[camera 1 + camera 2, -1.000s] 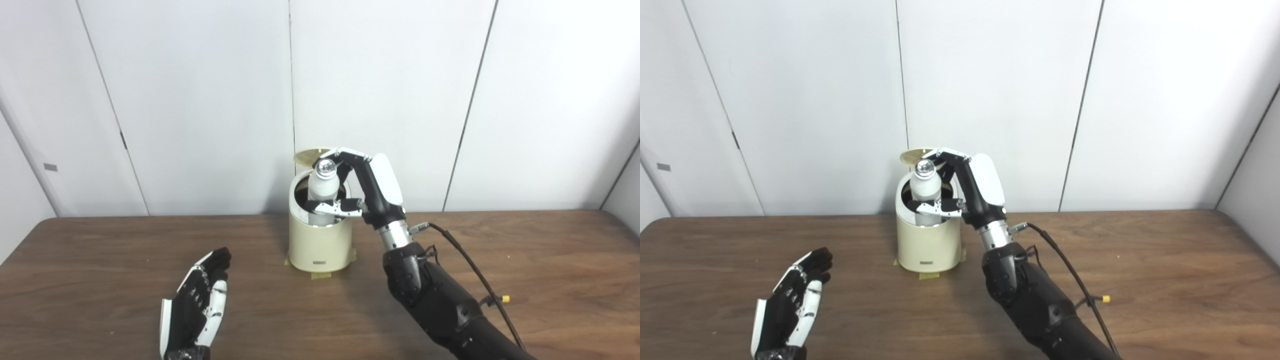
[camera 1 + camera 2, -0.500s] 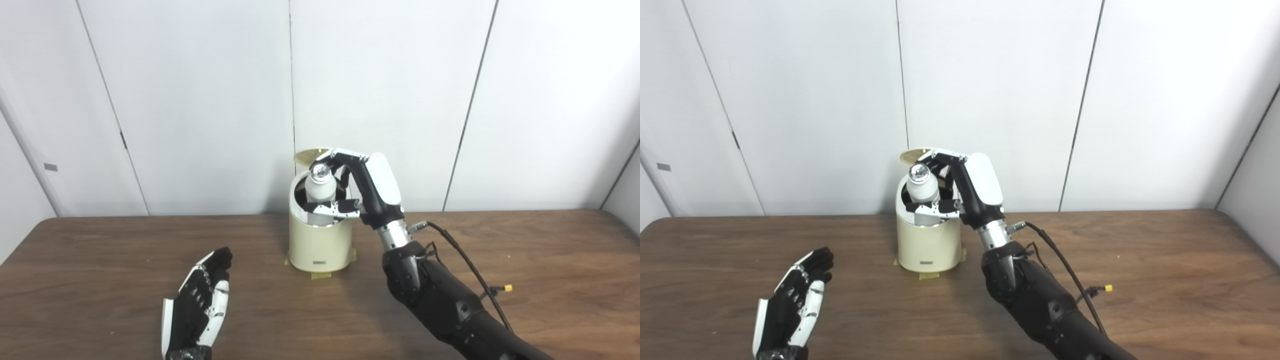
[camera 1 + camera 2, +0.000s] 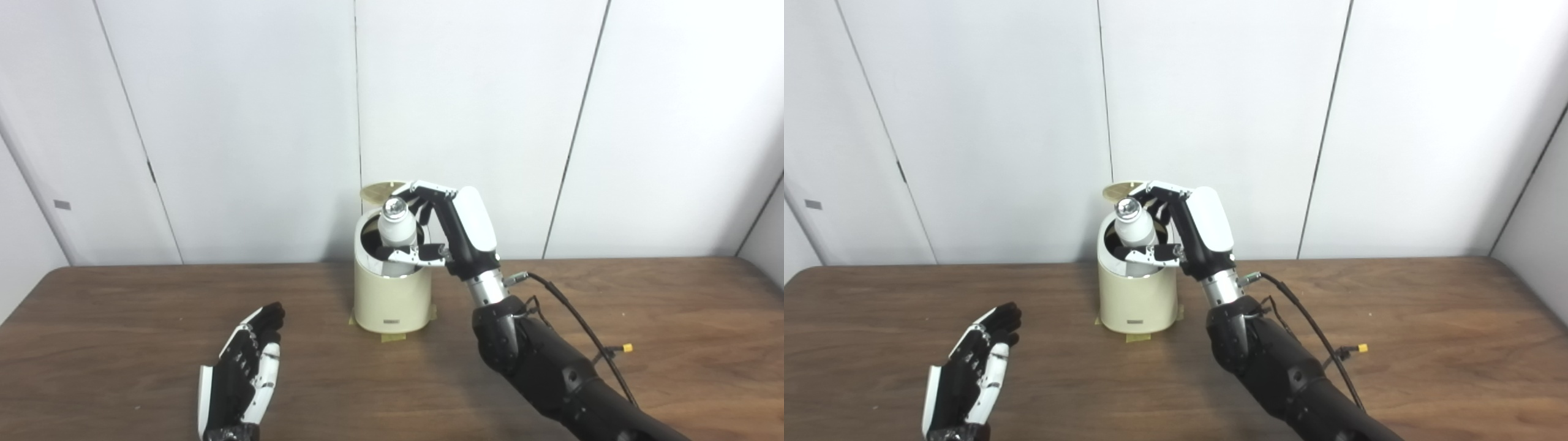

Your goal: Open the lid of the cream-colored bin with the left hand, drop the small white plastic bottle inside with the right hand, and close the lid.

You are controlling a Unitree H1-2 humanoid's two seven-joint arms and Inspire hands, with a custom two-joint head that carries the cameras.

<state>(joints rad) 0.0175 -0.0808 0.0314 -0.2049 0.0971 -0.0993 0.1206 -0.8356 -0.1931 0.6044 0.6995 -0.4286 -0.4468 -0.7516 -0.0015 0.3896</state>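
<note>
The cream-colored bin (image 3: 392, 297) stands on the wooden table near the back wall, taped down at its base. Its lid (image 3: 381, 189) is tipped up open behind the mouth. My right hand (image 3: 456, 229) is over the bin's right side, shut on the small white plastic bottle (image 3: 395, 228). The bottle has a silver cap and its lower end sits inside the bin's mouth. My left hand (image 3: 242, 376) hovers open and empty above the table at the front left, well away from the bin. In the right eye view the bin (image 3: 1137, 300) and bottle (image 3: 1133, 226) show the same.
The wooden table (image 3: 674, 318) reaches to the white panel wall behind. A black cable with a yellow tip (image 3: 626, 348) hangs from my right forearm over the table's right side.
The bottle sank a little into the bin's mouth half a second ago and now sits slightly higher again. My right forearm shifted slightly to the right. The left hand has not moved.
</note>
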